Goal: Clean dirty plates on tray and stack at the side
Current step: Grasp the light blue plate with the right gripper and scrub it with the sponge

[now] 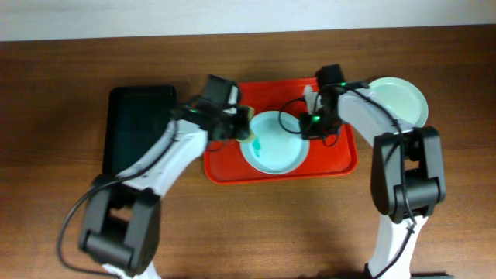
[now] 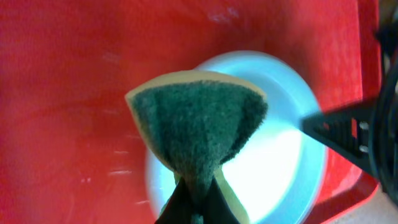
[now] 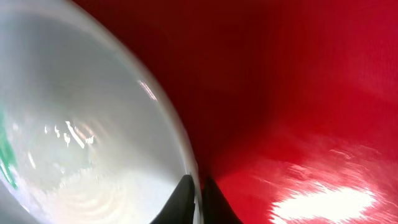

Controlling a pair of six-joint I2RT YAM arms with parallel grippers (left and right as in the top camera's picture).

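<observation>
Overhead: pale blue plate lies on the red tray, mint plate on the counter beside it. Left wrist: left end effector pinches a green sponge above the plate. Right wrist: right end effector clamps its rim.

The left arm stretches forward from its base and bends inward, wrist tipped down, its pincer clamped tight on a green scouring sponge. The right arm reaches out, then folds back toward the middle. Its pincer sits low, fingers nipped on the rim of the pale blue plate.
</observation>
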